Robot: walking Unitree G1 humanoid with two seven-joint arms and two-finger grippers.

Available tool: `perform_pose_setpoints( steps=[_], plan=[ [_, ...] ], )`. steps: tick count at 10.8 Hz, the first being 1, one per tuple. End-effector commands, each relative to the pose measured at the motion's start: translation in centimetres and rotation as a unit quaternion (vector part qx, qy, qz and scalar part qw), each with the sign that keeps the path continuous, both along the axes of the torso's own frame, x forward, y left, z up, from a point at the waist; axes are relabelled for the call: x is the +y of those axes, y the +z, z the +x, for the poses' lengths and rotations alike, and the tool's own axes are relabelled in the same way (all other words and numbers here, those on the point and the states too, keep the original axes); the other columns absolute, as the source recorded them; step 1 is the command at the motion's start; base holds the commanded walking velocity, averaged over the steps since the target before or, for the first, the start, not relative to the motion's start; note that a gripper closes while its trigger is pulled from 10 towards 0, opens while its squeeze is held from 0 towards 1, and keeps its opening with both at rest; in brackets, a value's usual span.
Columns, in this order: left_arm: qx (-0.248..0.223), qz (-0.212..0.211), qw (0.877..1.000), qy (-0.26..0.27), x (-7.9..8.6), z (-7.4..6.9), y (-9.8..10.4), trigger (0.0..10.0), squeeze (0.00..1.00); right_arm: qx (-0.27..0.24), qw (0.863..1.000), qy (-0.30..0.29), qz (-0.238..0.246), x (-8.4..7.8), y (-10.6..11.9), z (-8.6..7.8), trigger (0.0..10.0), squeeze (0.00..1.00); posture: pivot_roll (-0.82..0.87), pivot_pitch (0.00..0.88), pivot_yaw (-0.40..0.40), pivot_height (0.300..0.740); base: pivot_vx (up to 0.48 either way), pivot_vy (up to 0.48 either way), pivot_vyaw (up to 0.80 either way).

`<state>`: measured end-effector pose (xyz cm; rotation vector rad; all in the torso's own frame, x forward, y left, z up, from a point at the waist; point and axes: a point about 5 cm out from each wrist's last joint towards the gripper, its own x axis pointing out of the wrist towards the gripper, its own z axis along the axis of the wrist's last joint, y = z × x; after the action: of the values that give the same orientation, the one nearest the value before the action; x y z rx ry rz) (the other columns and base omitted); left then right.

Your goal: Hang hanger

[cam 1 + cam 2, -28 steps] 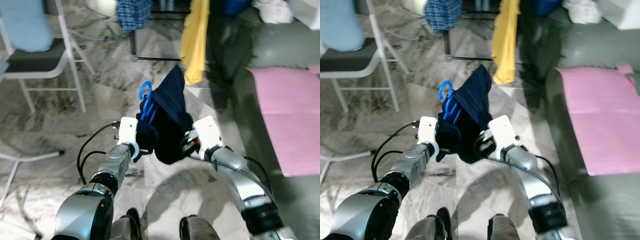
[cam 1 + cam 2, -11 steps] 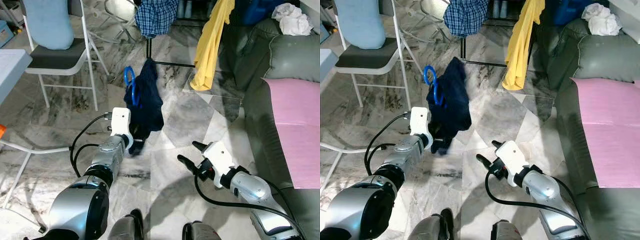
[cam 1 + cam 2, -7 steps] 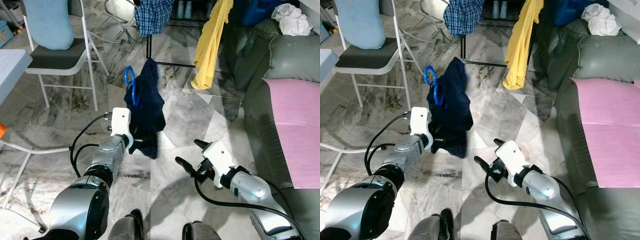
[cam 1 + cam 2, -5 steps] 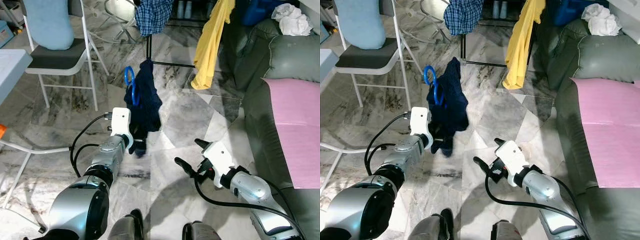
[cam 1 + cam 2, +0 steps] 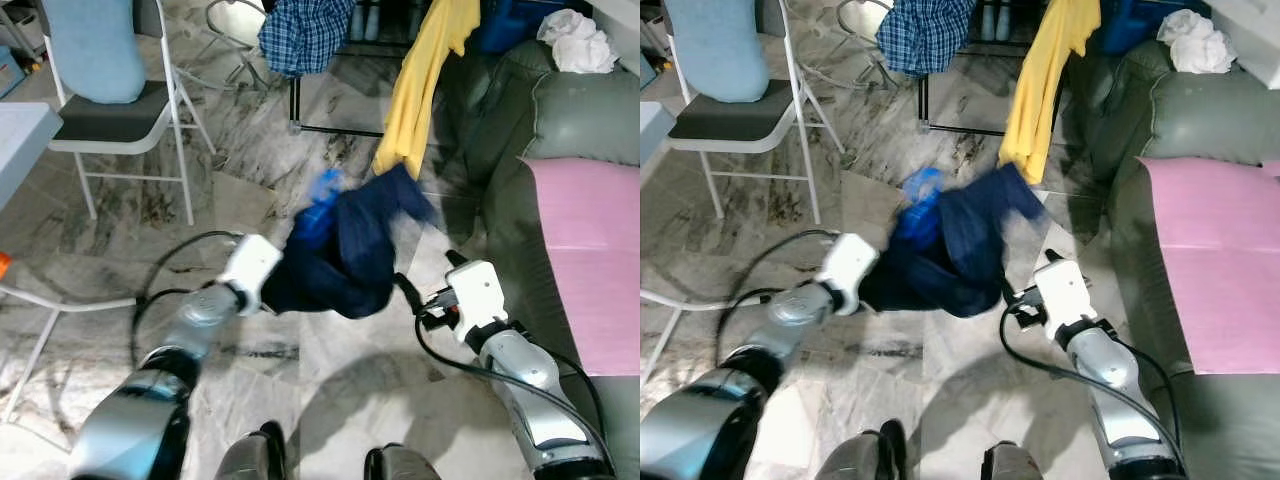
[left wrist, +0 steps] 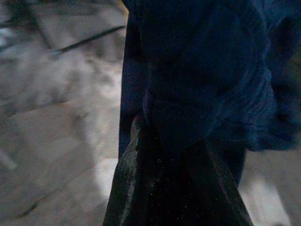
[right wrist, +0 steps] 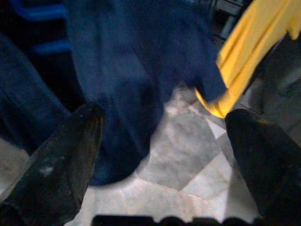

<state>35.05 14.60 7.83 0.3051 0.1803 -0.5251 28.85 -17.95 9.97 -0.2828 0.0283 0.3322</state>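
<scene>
Above the marble floor [image 5: 330, 380], left gripper [image 6: 171, 141] clamps navy garment [image 5: 350, 255].

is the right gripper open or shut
Open: the right gripper shows its two black fingers spread wide, with the navy garment ahead of them.

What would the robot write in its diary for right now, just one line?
left gripper: shut on navy garment with blue hanger | right gripper: open, beside garment | rack with yellow shirt: ahead | hanger: not hung
</scene>
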Motion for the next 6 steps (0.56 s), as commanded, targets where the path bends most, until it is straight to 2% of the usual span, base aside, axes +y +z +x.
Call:
perform_pose_setpoints(
  steps=[1,3,4,5,6],
  plan=[
    [-0.031,-0.023,0.998,0.039,1.1,0.0,0.5,0.0,0.00,-0.002,1.000,-0.001,0.000,0.0,-0.2,0.2,10.0,1.00,-0.18,0.103,0.009,0.740,0.000,0.000,0.00],
    [-0.060,-0.010,0.996,0.063,2.2,-0.9,-0.2,0.0,0.00,0.005,1.000,0.010,-0.002,0.5,-0.7,0.5,10.0,1.00,-0.15,0.065,-0.017,0.740,0.000,0.000,0.00],
    [-0.055,-0.019,0.991,0.119,3.5,-1.7,-1.2,0.2,0.00,0.005,1.000,0.015,-0.002,1.0,-1.0,0.7,10.0,1.00,-0.13,0.034,-0.033,0.740,0.000,0.000,0.00],
    [-0.047,-0.031,0.987,0.149,3.9,-2.5,-2.1,2.0,0.00,0.010,1.000,0.021,0.001,1.5,-1.5,0.7,10.0,1.00,-0.11,0.027,-0.039,0.740,0.000,0.000,0.00],
    [-0.036,-0.051,0.979,0.192,4.0,-3.1,-3.0,4.4,0.00,0.019,1.000,0.021,0.006,2.0,-2.1,0.9,10.0,0.91,-0.09,0.025,-0.047,0.740,0.000,0.000,0.00]
  ],
)
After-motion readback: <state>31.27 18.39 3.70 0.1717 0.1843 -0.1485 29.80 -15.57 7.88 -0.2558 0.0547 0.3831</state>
